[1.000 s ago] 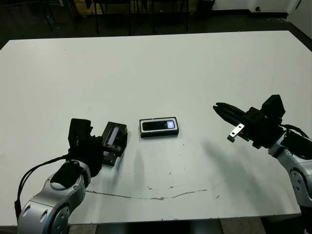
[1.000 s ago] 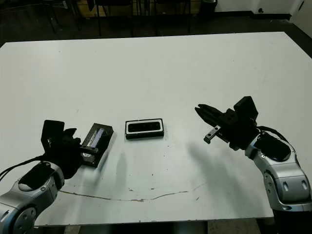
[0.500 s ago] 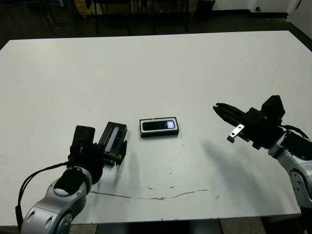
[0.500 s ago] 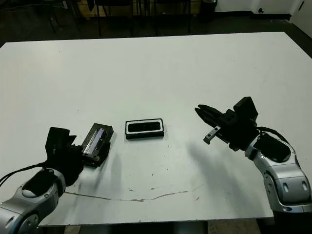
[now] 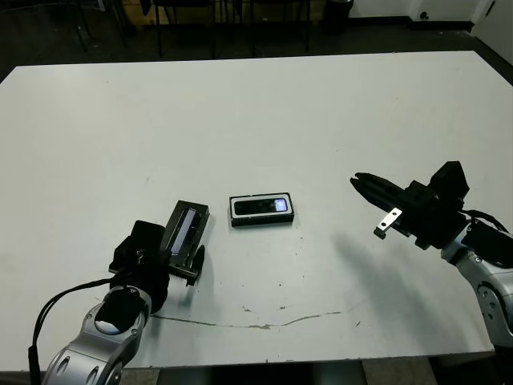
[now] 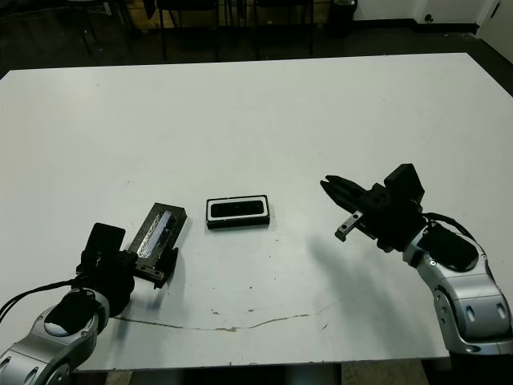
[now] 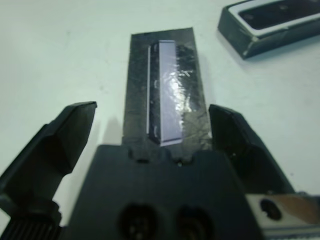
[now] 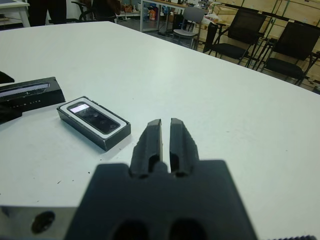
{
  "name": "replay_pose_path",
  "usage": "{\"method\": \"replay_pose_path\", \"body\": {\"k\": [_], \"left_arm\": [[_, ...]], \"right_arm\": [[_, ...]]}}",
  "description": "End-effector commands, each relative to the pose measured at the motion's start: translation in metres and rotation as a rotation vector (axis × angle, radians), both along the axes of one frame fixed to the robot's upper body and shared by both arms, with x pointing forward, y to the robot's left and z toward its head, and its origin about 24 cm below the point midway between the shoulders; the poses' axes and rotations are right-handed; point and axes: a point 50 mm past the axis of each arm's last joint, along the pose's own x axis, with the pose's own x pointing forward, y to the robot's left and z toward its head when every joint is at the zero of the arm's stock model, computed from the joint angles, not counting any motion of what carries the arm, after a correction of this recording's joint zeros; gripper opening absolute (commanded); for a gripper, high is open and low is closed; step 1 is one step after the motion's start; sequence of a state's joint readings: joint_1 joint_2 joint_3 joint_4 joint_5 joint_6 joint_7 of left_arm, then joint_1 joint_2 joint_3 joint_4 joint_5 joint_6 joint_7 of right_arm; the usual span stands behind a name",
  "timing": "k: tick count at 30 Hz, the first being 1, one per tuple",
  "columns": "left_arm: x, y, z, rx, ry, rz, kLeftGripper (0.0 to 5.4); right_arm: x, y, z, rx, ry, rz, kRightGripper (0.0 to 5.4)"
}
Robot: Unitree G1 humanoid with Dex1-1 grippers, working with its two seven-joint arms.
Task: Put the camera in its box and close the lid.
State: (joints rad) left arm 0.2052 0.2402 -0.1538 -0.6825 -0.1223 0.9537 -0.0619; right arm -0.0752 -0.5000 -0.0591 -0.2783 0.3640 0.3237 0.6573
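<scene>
Closing in, the left gripper (image 7: pixel 152 125) is lining up to grasp the lid (image 5: pixel 186 227), fingers spread wide. Right gripper (image 5: pixel 362 181) hovers, fingers pressed together.

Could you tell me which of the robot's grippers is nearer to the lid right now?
The left. The left gripper sits right at the lid, its open fingers either side of the lid's near end, while the right gripper hovers far off, beyond the box.

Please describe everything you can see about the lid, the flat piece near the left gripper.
The lid is a flat black rectangle with a shiny silvery panel along its face. It lies on the white table, left of the box and apart from it. The left gripper is open, one finger on each side of the lid's near end; whether the fingers touch it cannot be told.
</scene>
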Motion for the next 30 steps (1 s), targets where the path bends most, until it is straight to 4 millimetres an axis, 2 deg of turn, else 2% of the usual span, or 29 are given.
{"method": "replay_pose_path", "body": {"k": [1,5,11,17,24,30], "left_arm": [[-0.008,0.004,-0.02,-0.019,0.123,0.017,5.38],[-0.011,0.007,-0.026,-0.092,0.135,0.03,4.95],[-0.014,0.01,-0.03,-0.136,0.115,0.029,3.83],[-0.013,0.01,-0.026,-0.154,0.101,0.007,2.82],[-0.009,0.014,-0.013,-0.127,0.04,0.004,2.79],[0.008,0.029,0.007,-0.133,-0.059,-0.007,2.79]], "right_arm": [[-0.002,-0.002,-0.004,-0.006,0.021,-0.009,0.0],[-0.003,-0.002,-0.004,-0.011,0.018,-0.011,0.0],[-0.003,-0.003,-0.004,-0.012,0.016,-0.014,0.0],[-0.001,-0.003,-0.004,-0.012,0.018,-0.011,0.0],[0.001,-0.001,-0.005,0.002,0.018,-0.009,0.0],[0.004,0.0,-0.005,0.006,0.013,-0.012,0.0]]}}
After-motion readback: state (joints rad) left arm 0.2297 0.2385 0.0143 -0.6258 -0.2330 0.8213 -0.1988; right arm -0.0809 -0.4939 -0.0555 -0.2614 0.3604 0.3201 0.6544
